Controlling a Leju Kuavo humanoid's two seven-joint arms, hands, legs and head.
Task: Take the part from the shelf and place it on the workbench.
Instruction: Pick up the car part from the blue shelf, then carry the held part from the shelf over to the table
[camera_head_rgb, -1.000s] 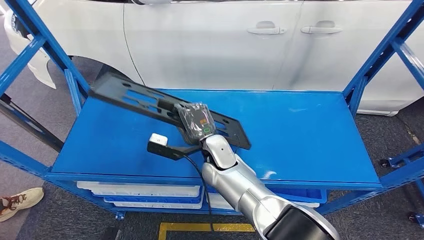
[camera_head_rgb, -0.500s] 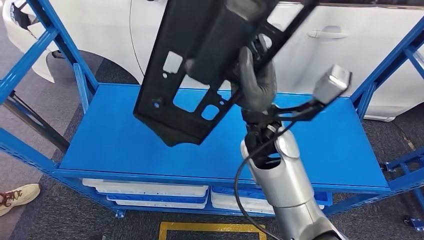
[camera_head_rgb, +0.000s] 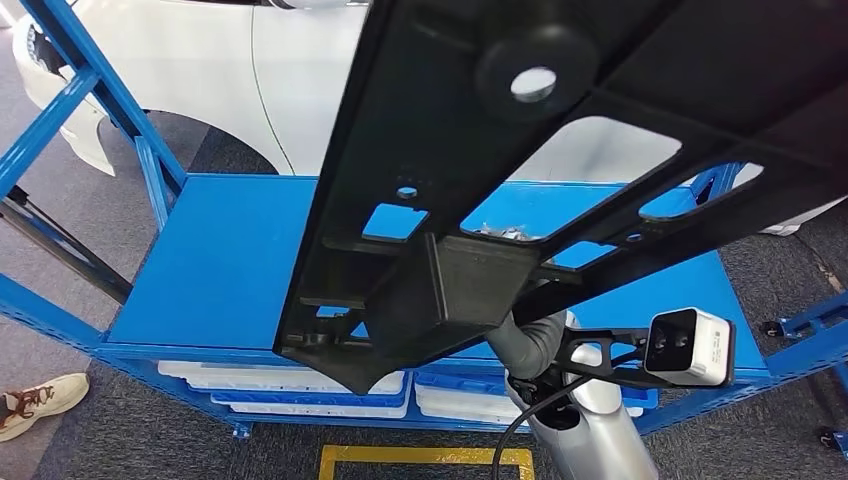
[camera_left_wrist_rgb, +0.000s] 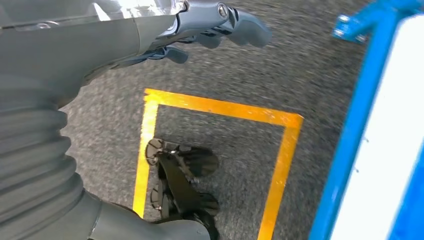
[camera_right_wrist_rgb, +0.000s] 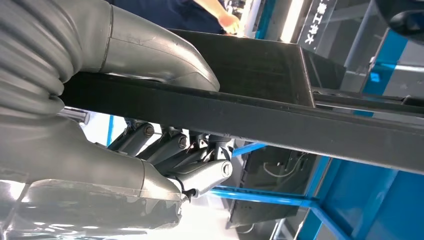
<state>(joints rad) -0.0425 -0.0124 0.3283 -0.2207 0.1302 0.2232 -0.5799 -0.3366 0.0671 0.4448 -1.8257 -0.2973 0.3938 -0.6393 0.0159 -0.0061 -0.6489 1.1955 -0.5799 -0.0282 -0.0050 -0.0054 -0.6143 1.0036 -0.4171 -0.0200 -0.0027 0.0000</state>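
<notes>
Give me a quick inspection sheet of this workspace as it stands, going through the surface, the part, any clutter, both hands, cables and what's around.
Surface: blue shelf top, bare where it shows.
Job's thing: black part lifted off the shelf, held high and close to the head camera.
Clutter: white trays on the level under the shelf top.
Left hand: hangs over the grey floor, holds nothing, fingers extended.
Right hand: grips the black part, thumb on one face, fingers on the other.
Cables: black cable running along the right arm below the wrist camera.
Surroundings: white car behind the shelf; yellow floor marking; a person's shoe at the left edge.
</notes>
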